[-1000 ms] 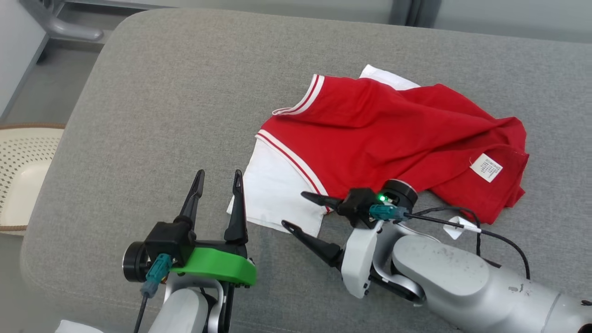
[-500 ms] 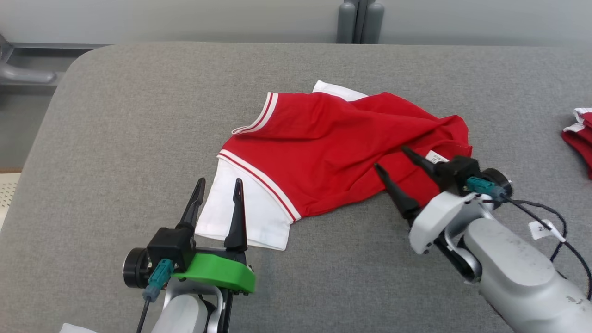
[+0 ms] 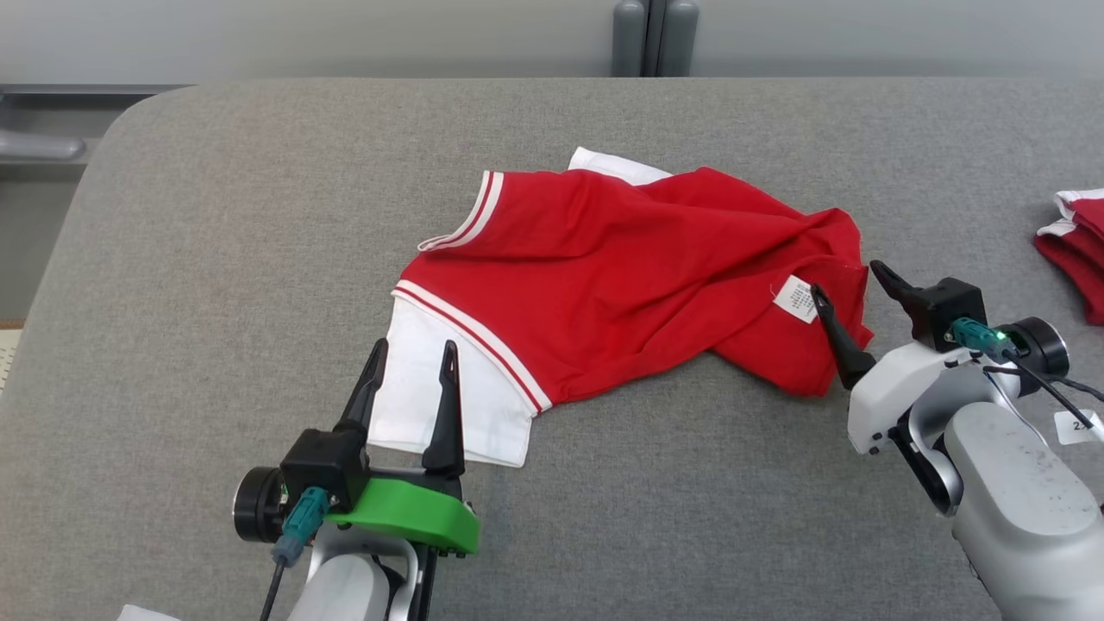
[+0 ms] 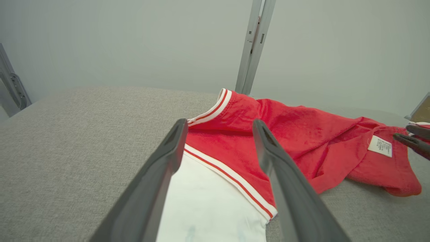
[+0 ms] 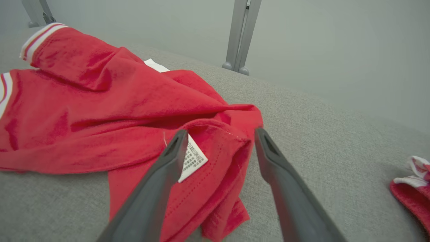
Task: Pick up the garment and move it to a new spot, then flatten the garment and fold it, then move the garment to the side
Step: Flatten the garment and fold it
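Nearest the front edge of the bench (image 3: 259, 216): left gripper (image 3: 414, 345), fingers apart and empty, over the white panel of the garment (image 3: 621, 259) crumpled mid-bench; further right, right gripper (image 3: 845, 278), likewise apart and empty, at the bunched red corner by the care label (image 3: 795, 300). Likely to pinch one layer only, or just the label, leaving the rest dragging; ample bare bench toward the left and far edges, less toward the right edge, beside a second red garment (image 3: 1069, 250).

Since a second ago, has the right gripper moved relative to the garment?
Yes. The right gripper swung rightward along the garment, from its white part to the label end.
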### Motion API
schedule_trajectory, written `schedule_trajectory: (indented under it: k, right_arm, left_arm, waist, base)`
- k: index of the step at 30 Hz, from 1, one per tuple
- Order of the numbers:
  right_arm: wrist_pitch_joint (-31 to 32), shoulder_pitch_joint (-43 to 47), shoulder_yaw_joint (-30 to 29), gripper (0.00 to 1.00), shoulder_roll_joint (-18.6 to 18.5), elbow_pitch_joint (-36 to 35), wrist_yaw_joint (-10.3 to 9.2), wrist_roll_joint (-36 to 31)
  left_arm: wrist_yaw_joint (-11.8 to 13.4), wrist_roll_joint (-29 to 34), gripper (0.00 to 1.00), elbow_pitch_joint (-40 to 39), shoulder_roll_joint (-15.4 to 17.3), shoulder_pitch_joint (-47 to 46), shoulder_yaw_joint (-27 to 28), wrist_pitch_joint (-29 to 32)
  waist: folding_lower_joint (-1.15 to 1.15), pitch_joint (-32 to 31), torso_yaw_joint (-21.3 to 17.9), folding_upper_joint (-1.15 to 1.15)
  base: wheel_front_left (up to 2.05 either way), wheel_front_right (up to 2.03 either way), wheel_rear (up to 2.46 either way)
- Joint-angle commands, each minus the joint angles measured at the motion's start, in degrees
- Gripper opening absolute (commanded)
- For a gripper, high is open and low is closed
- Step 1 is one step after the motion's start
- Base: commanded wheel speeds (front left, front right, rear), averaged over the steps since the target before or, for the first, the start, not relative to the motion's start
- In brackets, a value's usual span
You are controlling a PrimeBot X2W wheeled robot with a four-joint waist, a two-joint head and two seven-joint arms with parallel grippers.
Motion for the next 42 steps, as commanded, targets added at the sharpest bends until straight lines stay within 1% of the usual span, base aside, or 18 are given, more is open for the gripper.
schedule_trajectory:
  k: [1, 2, 3, 6, 7, 8, 9, 13, 14, 19, 23, 28, 32, 33, 34, 35, 36, 42]
  right_arm:
    - [0.4, -0.4, -0.1, 1.0, 0.1, 0.9, -0.09, -0.1]
    - [0.7, -0.9, -0.2, 0.92, 0.3, 1.6, -0.09, 0.0]
    - [0.8, -1.4, -0.3, 0.86, 0.4, 2.2, -0.09, 0.0]
    - [0.5, -2.7, -0.2, 0.89, 0.6, 4.5, -0.09, 0.0]
    - [0.4, -3.1, 0.0, 0.88, 0.7, 5.1, -0.09, 0.2]
    - [0.2, -3.8, 0.2, 0.78, 0.7, 5.8, -0.09, 0.3]
    - [-0.1, -4.4, 0.4, 0.5, 0.9, 6.4, -0.09, 0.4]
    - [-1.1, -6.1, 1.8, 0.07, 1.1, 8.0, -0.09, 0.5]
    - [-1.4, -6.4, 2.1, 0.0, 1.2, 8.2, -0.09, 0.5]
    - [-3.0, -5.5, 4.2, 0.0, 1.2, 6.6, -0.09, 0.1]
    - [-3.6, -1.5, 6.7, 0.0, 0.4, 1.8, -0.09, -0.2]
    - [-0.2, 5.1, 10.1, 0.0, -2.9, -6.1, -0.09, 0.5]
    - [2.9, 10.1, 10.5, 0.0, -6.0, -13.3, -0.09, -0.7]
    - [3.2, 11.2, 10.2, 0.16, -6.7, -15.2, -0.09, -1.3]
    - [3.5, 12.3, 10.1, 0.42, -7.1, -16.8, -0.09, -1.6]
    - [3.9, 13.7, 9.8, 0.42, -7.4, -18.5, -0.09, -1.7]
    - [3.9, 14.7, 10.0, 1.0, -7.7, -20.0, -0.09, -1.6]
    - [5.6, 20.7, 9.2, 1.0, -8.9, -29.1, -0.09, 2.5]
  left_arm:
    - [-0.2, 0.3, 1.0, 0.1, 0.4, -0.4, -0.1, 0.0]
    - [-0.3, 0.3, 1.0, 0.1, 0.5, -0.5, -0.2, 0.0]
    - [-0.3, 0.3, 1.0, 0.1, 0.5, -0.6, -0.2, 0.0]
    - [-0.3, 0.2, 1.0, 0.1, 0.7, -0.9, -0.2, 0.0]
    - [-0.3, 0.2, 1.0, 0.1, 0.8, -1.0, -0.2, 0.0]
    - [-0.3, 0.2, 1.0, 0.1, 0.8, -1.2, -0.2, 0.0]
    - [-0.2, 0.2, 1.0, 0.1, 0.9, -1.2, -0.1, 0.0]
    - [0.0, 0.2, 1.0, 0.0, 1.0, -1.4, -0.1, 0.0]
    - [0.1, 0.2, 1.0, 0.0, 1.0, -1.4, -0.1, 0.0]
    - [0.5, 0.2, 1.0, 0.0, 1.1, -1.2, -0.1, 0.0]
    - [0.8, 0.0, 1.0, -0.2, 1.2, -0.5, 0.2, 0.0]
    - [1.1, -0.3, 1.0, -0.6, 1.3, 0.3, 0.4, 0.0]
    - [1.3, -0.4, 1.0, -1.0, 1.5, 0.4, 0.6, 0.0]
    - [1.3, -0.4, 1.0, -1.1, 1.5, 0.4, 0.7, 0.0]
    - [1.3, -0.4, 1.0, -1.1, 1.5, 0.4, 0.7, 0.0]
    - [1.3, -0.4, 1.0, -1.1, 1.5, 0.3, 0.6, 0.0]
    - [1.3, -0.4, 1.0, -1.1, 1.5, 0.2, 0.5, 0.0]
    - [1.3, -0.5, 1.0, -1.1, 1.6, -0.4, 0.4, 0.0]
  waist:
    - [0.0, 0.1, 0.1, 0.0]
    - [0.0, 0.3, 0.2, 0.0]
    - [0.0, 0.4, 0.3, 0.0]
    - [0.0, 0.9, 0.5, 0.0]
    - [0.0, 1.0, 0.5, 0.0]
    - [0.0, 1.2, 0.6, 0.0]
    - [0.0, 1.4, 0.6, 0.0]
    - [0.0, 1.9, 0.4, 0.0]
    - [0.0, 1.9, 0.3, 0.0]
    - [0.0, 1.7, -0.3, 0.0]
    - [0.0, 1.2, -1.3, 0.0]
    - [0.0, 0.6, -2.9, 0.0]
    - [0.0, 0.6, -4.3, 0.0]
    - [0.0, 0.7, -4.7, 0.0]
    - [0.0, 0.8, -4.9, 0.0]
    - [0.0, 0.8, -5.2, 0.0]
    - [0.0, 0.9, -5.3, 0.0]
    - [0.0, 1.2, -5.7, 0.0]
  base:
    - [0.0, 0.0, 0.0]
    - [0.0, 0.0, 0.0]
    - [0.0, 0.0, 0.0]
    - [0.0, 0.0, 0.0]
    - [0.0, 0.0, 0.0]
    - [0.0, 0.0, 0.0]
    - [0.0, 0.0, 0.0]
    - [0.0, 0.0, 0.0]
    - [0.0, 0.0, 0.0]
    - [0.0, 0.0, 0.0]
    - [0.0, 0.0, 0.0]
    - [0.0, 0.0, 0.0]
    - [0.0, 0.0, 0.0]
    - [0.0, 0.0, 0.0]
    - [0.0, 0.0, 0.0]
    - [0.0, 0.0, 0.0]
    - [0.0, 0.0, 0.0]
    - [0.0, 0.0, 0.0]
